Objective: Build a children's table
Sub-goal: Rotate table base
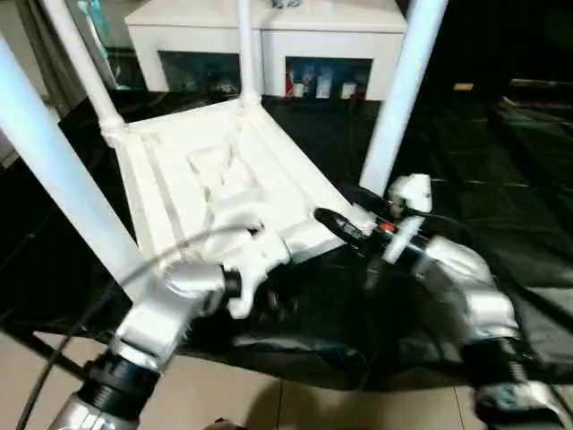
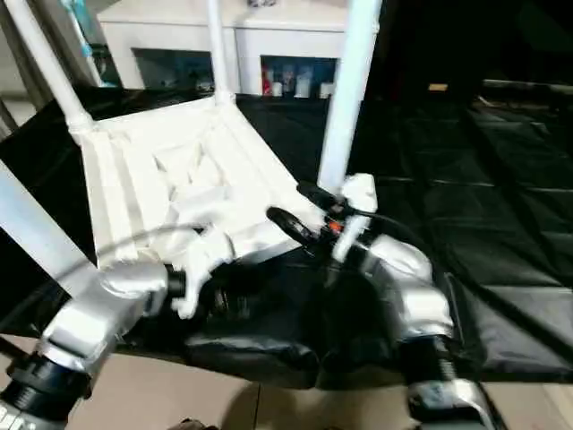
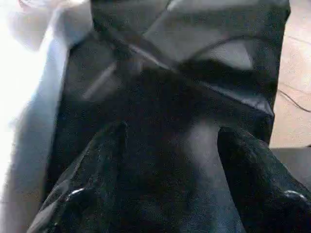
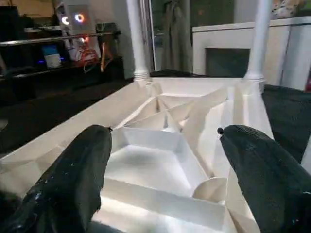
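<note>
silver, rounded forearm shells on both arms, each ending in a ribbed black collar. left arm has a white wrist block and a thin black cable looping over it. right arm carries a white camera block, an orange-red spot, black cable. 2 glossy black fingers, blunt-tipped.

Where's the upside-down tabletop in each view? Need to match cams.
Left eye: tabletop centre-left, ribs up.
Right eye: tabletop left of centre.
Left wrist: white blur at one edge, cannot tell if it is the tabletop.
Right wrist: tabletop between the tool's fingers.
Shared landmark: white cabinet.
</note>
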You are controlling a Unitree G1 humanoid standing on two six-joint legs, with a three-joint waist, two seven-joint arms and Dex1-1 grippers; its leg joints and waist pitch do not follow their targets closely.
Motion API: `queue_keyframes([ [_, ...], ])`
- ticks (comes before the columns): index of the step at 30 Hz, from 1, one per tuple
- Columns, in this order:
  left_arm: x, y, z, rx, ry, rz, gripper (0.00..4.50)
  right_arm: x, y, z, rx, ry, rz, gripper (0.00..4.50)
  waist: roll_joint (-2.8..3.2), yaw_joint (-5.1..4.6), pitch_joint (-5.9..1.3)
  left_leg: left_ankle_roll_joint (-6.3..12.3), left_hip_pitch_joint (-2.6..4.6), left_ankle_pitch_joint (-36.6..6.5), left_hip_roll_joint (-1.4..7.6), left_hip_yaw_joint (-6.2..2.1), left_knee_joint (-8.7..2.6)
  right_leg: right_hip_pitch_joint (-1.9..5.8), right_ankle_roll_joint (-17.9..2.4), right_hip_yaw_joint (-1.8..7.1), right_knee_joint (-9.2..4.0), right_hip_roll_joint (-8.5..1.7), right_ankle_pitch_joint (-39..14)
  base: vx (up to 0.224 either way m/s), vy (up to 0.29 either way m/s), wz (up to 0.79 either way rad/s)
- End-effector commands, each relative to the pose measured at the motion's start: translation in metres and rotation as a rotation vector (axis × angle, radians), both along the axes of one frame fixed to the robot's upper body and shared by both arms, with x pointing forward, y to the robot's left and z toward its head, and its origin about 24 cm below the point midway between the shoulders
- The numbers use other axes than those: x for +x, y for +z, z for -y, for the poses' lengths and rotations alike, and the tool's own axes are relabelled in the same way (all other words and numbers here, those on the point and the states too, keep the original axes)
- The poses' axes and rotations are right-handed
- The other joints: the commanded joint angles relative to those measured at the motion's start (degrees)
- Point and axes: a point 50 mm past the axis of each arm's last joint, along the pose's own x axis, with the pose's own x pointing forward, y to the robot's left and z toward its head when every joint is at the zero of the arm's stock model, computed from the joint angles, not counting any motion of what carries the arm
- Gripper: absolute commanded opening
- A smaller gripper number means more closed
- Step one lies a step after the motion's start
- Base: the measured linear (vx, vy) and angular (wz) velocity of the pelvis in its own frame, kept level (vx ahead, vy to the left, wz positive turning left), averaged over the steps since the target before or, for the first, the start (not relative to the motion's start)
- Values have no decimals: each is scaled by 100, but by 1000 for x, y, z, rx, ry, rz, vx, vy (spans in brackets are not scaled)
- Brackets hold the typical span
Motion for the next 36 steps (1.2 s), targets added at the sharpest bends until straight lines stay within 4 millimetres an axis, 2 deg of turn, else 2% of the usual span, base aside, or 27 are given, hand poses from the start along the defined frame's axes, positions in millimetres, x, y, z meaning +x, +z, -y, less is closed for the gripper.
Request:
queue_keyframes([
  [1,-1,-1,-1,47,28,21,362,10,5,0,-16,-78,13,394,-50,-28,-362,-19,116,-1779,94,-80,-497,266,-763,159,-458,-126,-2221,0,0,0],
  [3,-1,-4,-3,70,51,26,368,16,5,2,-21,-136,12,394,-60,-68,-366,-2,106,-1720,85,-76,-489,270,-820,155,-447,-119,-2087,0,0,0],
  [5,-1,-7,-3,72,80,39,402,24,5,7,-32,-214,10,394,-56,-91,-378,13,103,-1670,82,-72,-480,276,-871,150,-438,-119,-1985,0,0,0],
  [6,-1,-7,-3,72,80,39,402,24,5,7,-32,-214,10,394,-55,-97,-380,34,106,-1630,76,-66,-471,276,-918,152,-432,-112,-1901,0,0,0],
  [8,-1,-8,-2,59,109,54,404,30,6,10,-30,-267,2,394,-48,-81,-391,72,117,-1564,81,-53,-453,268,-962,158,-418,-105,-1723,0,0,0],
  [10,-1,-8,-1,31,134,82,426,36,7,12,-36,-311,3,394,-51,-97,-399,99,92,-1486,77,-56,-450,297,-1028,148,-394,-105,-1578,0,0,0],
  [11,-2,-8,0,14,133,97,439,37,8,13,-32,-319,2,394,-58,-78,-408,125,111,-1417,80,-42,-432,285,-1058,151,-393,-103,-1478,0,0,0],
  [14,-5,-8,-1,-38,125,129,447,44,8,18,-43,-377,-4,394,-53,-67,-432,220,95,-1263,75,-41,-405,305,-1120,146,-357,-117,-1265,0,0,0],
  [15,-5,-8,-1,-44,125,131,449,45,7,18,-45,-386,-7,394,-83,-74,-427,238,85,-1200,75,-39,-407,310,-1126,146,-350,-106,-1213,0,0,0],
  [18,-9,-11,-6,-67,130,130,449,51,6,25,-71,-453,-21,394,-51,-70,-438,284,97,-1050,78,-29,-387,305,-1233,138,-304,-91,-998,0,0,0],
  [19,-13,-14,-10,-66,121,122,449,55,6,32,-74,-511,-35,394,-48,-62,-439,283,108,-1066,77,-26,-385,302,-1243,137,-306,-91,-1004,0,0,0],
  [20,-15,-15,-13,-70,118,118,449,57,6,37,-81,-541,-38,394,-76,-65,-428,285,95,-1121,78,-29,-394,307,-1249,138,-305,-100,-1098,0,0,0],
  [22,-17,-16,-16,-83,119,115,449,58,7,42,-88,-566,-38,394,-43,-28,-422,219,173,-1327,96,-4,-391,246,-1199,151,-341,-85,-1278,0,0,0],
  [25,-22,-17,-21,-121,109,101,449,61,8,50,-109,-595,-32,394,-55,-7,-409,158,127,-1463,90,-19,-414,279,-1145,146,-332,-93,-1410,0,0,0],
  [30,-27,-20,-33,-135,109,90,449,63,11,59,-122,-628,-26,394,-47,29,-374,29,217,-1954,99,-4,-429,201,-1036,162,-407,-85,-1892,0,0,0],
  [34,-33,-23,-53,-148,116,71,449,63,11,63,-127,-629,-16,394,-49,19,-367,-50,185,-2095,94,-39,-457,231,-919,149,-405,-95,-2112,0,0,0],
  [36,-38,-22,-60,-181,98,27,449,63,11,61,-130,-600,-6,394,-37,21,-370,-71,208,-2134,95,-36,-457,207,-920,157,-406,-90,-2129,0,0,0],
])
